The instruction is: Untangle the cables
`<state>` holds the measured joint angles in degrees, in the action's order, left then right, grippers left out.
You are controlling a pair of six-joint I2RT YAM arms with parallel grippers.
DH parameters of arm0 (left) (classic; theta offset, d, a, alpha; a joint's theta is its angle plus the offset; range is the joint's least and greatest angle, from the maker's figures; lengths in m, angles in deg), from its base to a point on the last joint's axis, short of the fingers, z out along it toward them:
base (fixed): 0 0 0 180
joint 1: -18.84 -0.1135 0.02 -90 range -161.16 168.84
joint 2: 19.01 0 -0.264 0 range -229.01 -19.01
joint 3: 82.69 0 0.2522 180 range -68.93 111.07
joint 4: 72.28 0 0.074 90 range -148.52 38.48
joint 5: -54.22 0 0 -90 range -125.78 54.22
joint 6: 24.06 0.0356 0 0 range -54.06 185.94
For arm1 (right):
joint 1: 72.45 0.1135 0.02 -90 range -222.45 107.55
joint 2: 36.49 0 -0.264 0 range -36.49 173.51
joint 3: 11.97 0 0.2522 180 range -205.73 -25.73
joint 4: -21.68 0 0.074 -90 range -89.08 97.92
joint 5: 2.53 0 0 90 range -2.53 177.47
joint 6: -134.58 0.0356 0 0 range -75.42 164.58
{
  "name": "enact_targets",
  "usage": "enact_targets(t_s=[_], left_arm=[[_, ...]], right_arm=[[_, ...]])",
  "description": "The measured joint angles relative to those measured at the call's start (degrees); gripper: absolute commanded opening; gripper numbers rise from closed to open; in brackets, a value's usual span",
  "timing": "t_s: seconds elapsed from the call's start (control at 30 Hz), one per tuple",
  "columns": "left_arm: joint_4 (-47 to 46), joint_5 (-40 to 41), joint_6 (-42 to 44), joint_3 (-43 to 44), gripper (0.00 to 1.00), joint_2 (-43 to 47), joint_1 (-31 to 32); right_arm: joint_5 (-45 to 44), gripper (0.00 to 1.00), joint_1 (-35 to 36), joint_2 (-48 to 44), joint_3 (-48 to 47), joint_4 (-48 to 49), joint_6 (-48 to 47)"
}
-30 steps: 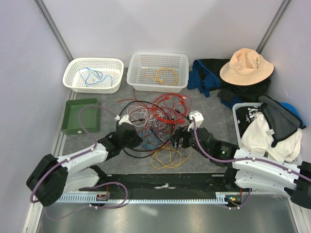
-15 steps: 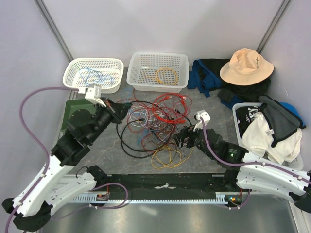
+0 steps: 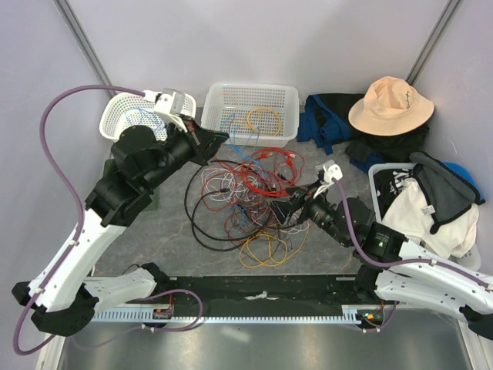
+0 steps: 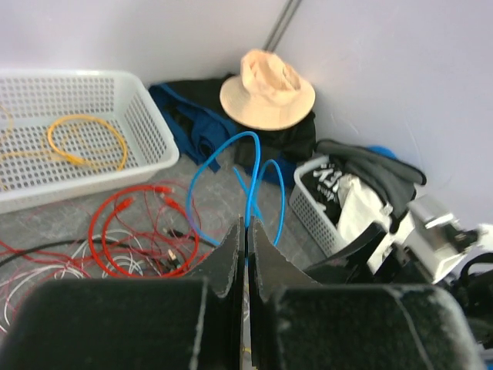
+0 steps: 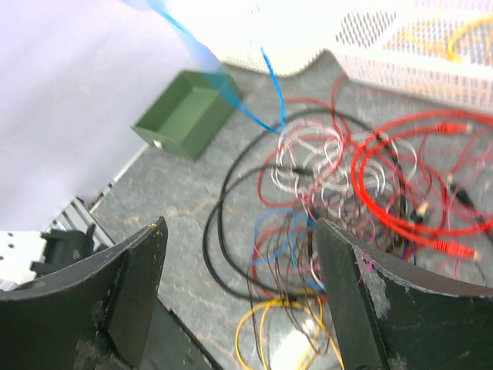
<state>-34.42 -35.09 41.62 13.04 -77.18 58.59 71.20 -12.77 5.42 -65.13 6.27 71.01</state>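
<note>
The cables (image 3: 246,193) lie tangled in the middle of the table: red (image 3: 266,173), white and maroon loops, a thick black one (image 3: 202,231) and a yellow one (image 3: 262,250) at the front. My left gripper (image 3: 214,139) is raised above the pile's back left. It is shut on a thin blue cable (image 3: 233,129) that hangs from it; in the left wrist view the jaws (image 4: 246,223) pinch the blue cable (image 4: 245,136). My right gripper (image 3: 286,210) is open and empty at the pile's right edge, and in the right wrist view (image 5: 239,231) it sits over the strands.
Two white baskets stand at the back: the left one (image 3: 115,131) holds a blue cable, the middle one (image 3: 250,92) a yellow cable (image 3: 264,121). A green tray (image 5: 181,116) is at the left. A hat (image 3: 390,106), dark clothes (image 3: 327,116) and a laundry basket (image 3: 375,185) fill the right.
My left arm has risen from the pile and swung to the back left, drawing the blue cable up out of the tangle. My right gripper has risen slightly and stays open.
</note>
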Motion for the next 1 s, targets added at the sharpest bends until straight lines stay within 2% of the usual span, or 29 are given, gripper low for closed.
enact_targets(t_s=[0.2, 0.43, 0.53, 0.8, 1.0], left_arm=[[2.14, 0.26, 0.9, 0.04, 0.02, -1.79, 0.04], [2.97, 11.96, 3.85, 3.19, 0.02, -5.75, -1.2], [3.02, 13.94, 3.91, 5.57, 0.02, -10.4, -5.55], [2.6, 12.48, 3.06, 11.8, 0.02, -24.04, -25.68], [-1.33, 12.61, 2.29, 22.4, 0.02, -35.91, -33.86]], right_arm=[[-0.5, 0.86, 0.0, 0.13, -2.54, 2.34, -3.13], [-3.74, 0.87, 0.0, -2.58, -2.43, 1.86, -3.54], [-5.22, 0.88, 0.0, -4.7, -1.73, 1.11, -3.52], [-8.24, 0.88, -0.02, -9.07, 0.33, -2.03, -3.76], [-8.2, 0.89, 0.0, -8.11, 4.76, -1.92, -3.74]])
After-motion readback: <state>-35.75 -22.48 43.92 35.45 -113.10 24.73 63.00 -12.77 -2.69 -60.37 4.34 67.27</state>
